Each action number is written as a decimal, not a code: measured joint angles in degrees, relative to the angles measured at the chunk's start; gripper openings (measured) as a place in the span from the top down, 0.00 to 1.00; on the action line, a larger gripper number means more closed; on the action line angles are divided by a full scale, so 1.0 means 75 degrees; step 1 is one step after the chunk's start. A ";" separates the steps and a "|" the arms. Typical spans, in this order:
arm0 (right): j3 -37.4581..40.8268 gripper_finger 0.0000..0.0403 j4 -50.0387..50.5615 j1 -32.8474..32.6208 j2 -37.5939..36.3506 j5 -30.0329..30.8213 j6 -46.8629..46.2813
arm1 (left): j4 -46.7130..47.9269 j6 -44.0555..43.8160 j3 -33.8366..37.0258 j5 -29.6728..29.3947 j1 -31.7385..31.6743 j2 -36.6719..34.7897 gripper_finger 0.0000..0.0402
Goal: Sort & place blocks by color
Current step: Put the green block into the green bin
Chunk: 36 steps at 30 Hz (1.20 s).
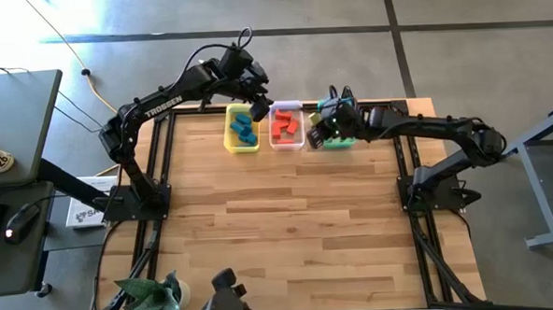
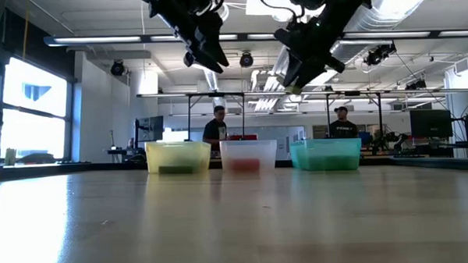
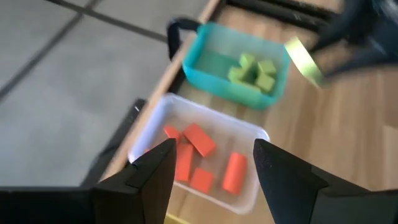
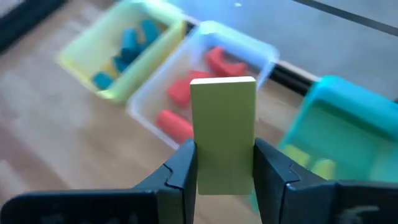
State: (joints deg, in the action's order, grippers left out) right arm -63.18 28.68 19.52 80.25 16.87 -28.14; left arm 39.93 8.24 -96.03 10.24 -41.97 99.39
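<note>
We hold a yellow-green bar (image 4: 222,134) in the right gripper (image 4: 224,171). The jaws are clamped on its two long side faces, near the lower end, so most of the bar stands clear ahead of the fingertips (image 4: 181,163). The bar sits upright and square between the pads, with no visible tilt.

We judge the bar to be light and rigid: it shows no flex under the clamp. Its faces look smooth, so we treat it as liable to slip if the grip loosens. A hold across the narrow width, as here, suits the flat parallel sides.

Beyond the jaws lie three trays side by side. The teal tray (image 4: 348,134) sits just beside the bar's line and already holds yellow-green blocks (image 3: 254,70). The clear tray (image 4: 245,43) with red blocks (image 3: 200,155) lies directly past the bar; the yellow tray (image 4: 115,62) with blue blocks (image 4: 127,46) lies farther off to the other side.

The left gripper (image 3: 211,171) hangs above the clear tray. Its jaws stand apart and we see nothing between them.

We judge the release to call for the bar centred over the teal tray, well clear of its wall.
</note>
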 joint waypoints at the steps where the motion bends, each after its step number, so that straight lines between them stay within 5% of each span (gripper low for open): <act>1: -0.0030 0.78 0.0117 0.0121 0.0000 0.0032 0.0008 | 0.0167 0.0015 0.0000 0.0107 -0.0001 0.0000 0.50; 20: -0.0031 0.78 0.0994 0.1582 0.0003 0.0037 -0.0041 | 0.1222 -0.0002 0.0111 0.0963 0.0232 -0.0427 0.50; 36: -0.0031 0.78 0.1469 0.2197 0.1280 -0.0523 -0.0173 | -0.0595 -0.0909 0.2697 0.1151 0.0456 -0.2118 0.50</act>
State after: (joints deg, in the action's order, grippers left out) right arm -63.42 39.69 36.00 89.85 12.94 -29.44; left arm 35.47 1.43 -75.80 18.87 -38.55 83.51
